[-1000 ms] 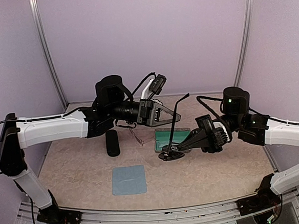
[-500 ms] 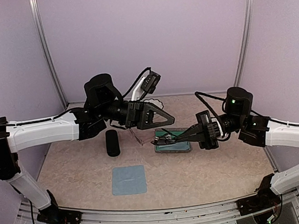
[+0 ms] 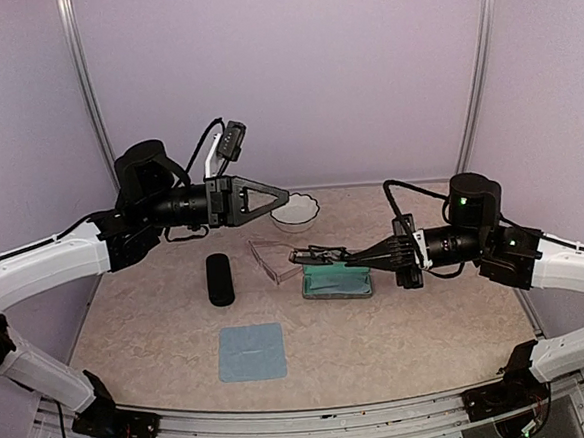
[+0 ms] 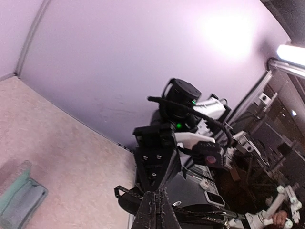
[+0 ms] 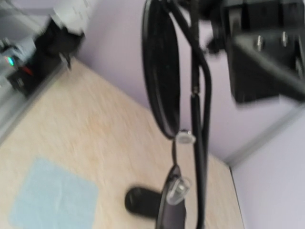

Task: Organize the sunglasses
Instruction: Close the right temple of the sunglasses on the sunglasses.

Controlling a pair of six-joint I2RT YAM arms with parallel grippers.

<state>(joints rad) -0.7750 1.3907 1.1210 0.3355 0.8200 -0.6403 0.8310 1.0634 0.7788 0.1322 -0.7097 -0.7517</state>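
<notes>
My right gripper is shut on the dark round-lens sunglasses and holds them level high above the table. The right wrist view shows those sunglasses close up, a lens and nose pads on edge, with a gripper at the top right. The pale pinkish-clear sunglasses lie on the table left of the open teal-lined case. My left gripper hangs high at the back left, shut and empty. Its fingers are pressed together in the left wrist view.
A black oblong case lies left of the clear glasses. A light blue cloth sits near the front. A white bowl stands at the back. The tabletop is walled at the back and both sides.
The left arm has pulled back, up and to the left, away from the dark sunglasses. The right gripper has swung them from upright to level high above the table.
</notes>
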